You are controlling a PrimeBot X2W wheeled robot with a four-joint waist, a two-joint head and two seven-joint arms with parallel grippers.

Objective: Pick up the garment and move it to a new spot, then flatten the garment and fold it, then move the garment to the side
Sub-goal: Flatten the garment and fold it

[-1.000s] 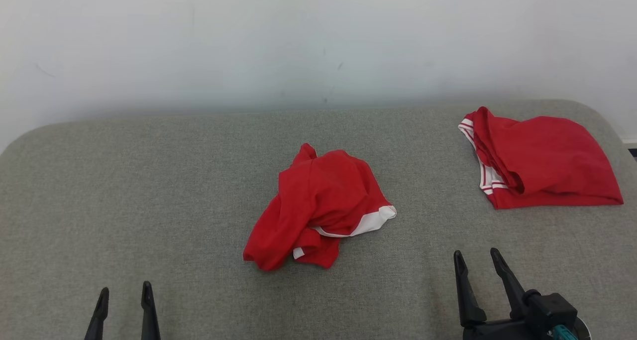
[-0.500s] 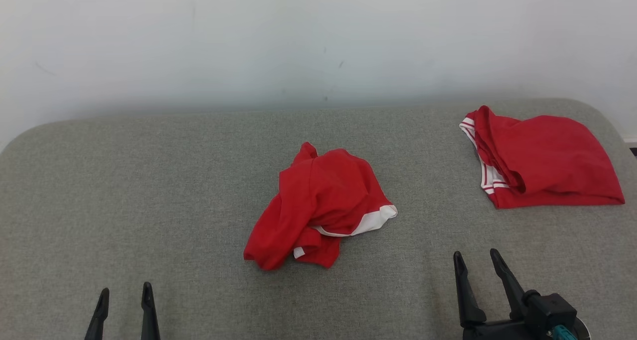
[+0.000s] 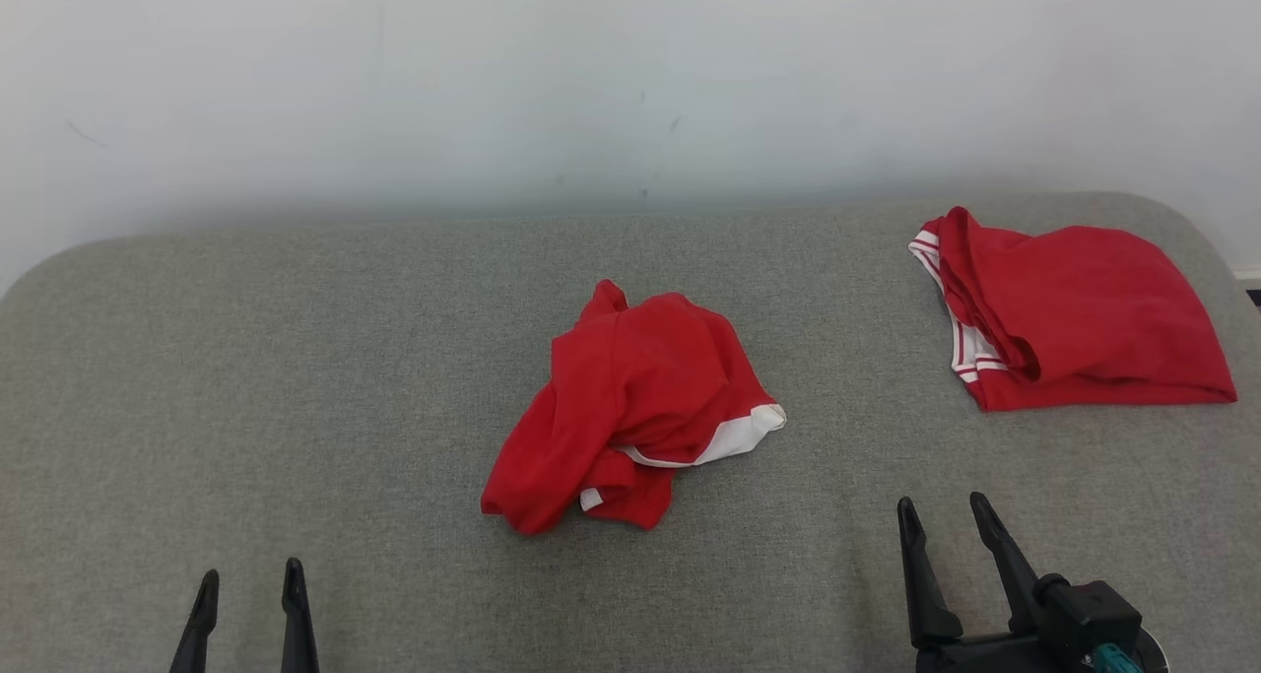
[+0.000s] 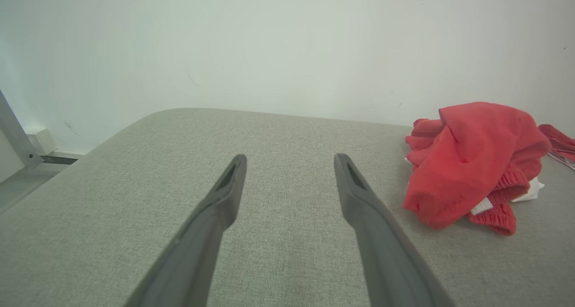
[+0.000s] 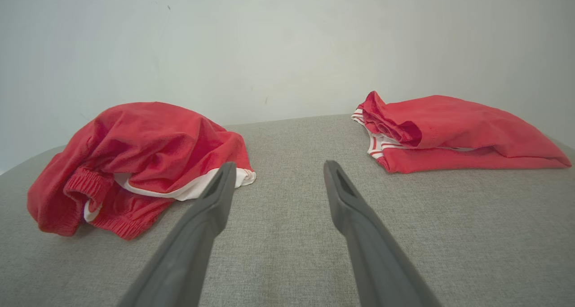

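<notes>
- Hands first: the left hand (image 3: pixel 249 572) is at the lower left of the frame and the right hand (image 3: pixel 941 502) at the lower right. Both have fingers spread wide, hold nothing, and point up the frame over the grey tabletop (image 3: pixel 296 377).
- Target is the crumpled garment (image 3: pixel 630 407), red with white trim. It sits in a loose heap at frame centre, well apart from both hands and a bit nearer the right one.
- The folded garment (image 3: pixel 1074 308) at the upper right looks already done, so I'd leave it alone.
- Pickup tip, imo: come down on a raised ridge of the heap rather than the flat white hem. Pinch through enough layers that it won't slip, then lift straight up so it doesn't drag along the tabletop.
</notes>
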